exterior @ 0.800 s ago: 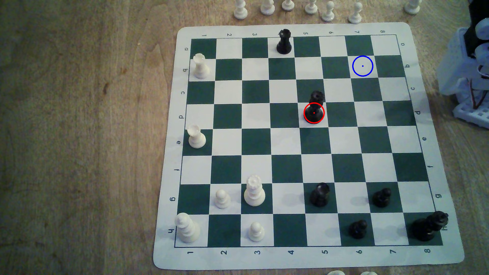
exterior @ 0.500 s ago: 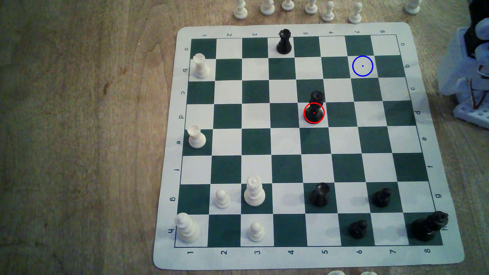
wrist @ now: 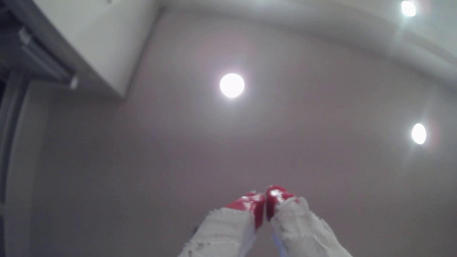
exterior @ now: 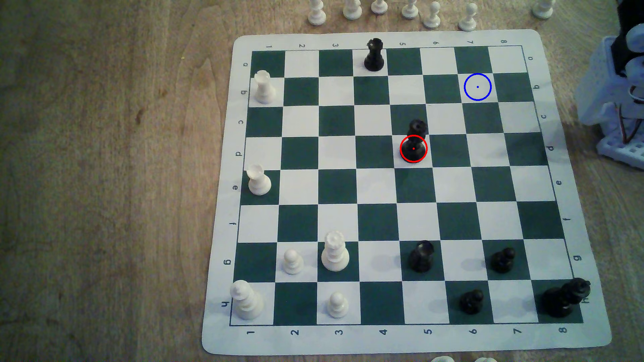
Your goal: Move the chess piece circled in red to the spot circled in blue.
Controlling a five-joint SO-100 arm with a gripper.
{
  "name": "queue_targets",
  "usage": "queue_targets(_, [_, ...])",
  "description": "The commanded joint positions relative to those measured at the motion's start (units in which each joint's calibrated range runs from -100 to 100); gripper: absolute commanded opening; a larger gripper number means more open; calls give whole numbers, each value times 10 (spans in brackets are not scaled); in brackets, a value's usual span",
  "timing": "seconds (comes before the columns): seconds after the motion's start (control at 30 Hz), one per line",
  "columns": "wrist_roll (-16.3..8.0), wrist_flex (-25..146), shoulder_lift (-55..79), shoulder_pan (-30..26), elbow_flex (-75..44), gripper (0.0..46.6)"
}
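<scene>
The chess piece [exterior: 414,142], tall, slim and black with a red ring around its base, stands upright on a white square near the middle of the green-and-white board [exterior: 568,195] in the exterior view. The spot [exterior: 477,87], a white square with a blue ring and dot, lies up and to the exterior view's right of it and is bare. In the wrist view my gripper [wrist: 265,197] points up at a ceiling, its red-tipped white fingers [wrist: 247,205] pressed together with nothing between them. The arm's white base [exterior: 616,104] stands off the board at the exterior view's right edge.
A black rook [exterior: 374,55] stands at the board's far edge. Other black pieces [exterior: 421,257] stand near the front right, white pieces [exterior: 334,251] at the left and front left. A row of white pieces [exterior: 409,10] stands on the wooden table beyond the board.
</scene>
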Motion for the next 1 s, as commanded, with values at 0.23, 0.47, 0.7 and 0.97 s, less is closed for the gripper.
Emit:
queue_targets(0.23, [-2, -2, 1, -6, 8, 2])
queue_targets(0.47, [-26, 150, 0, -63, 8, 28])
queue_targets(0.7, [-10, 439, 1, -74, 9, 2])
queue_targets(0.97, [-38, 931, 0, 3, 8, 3])
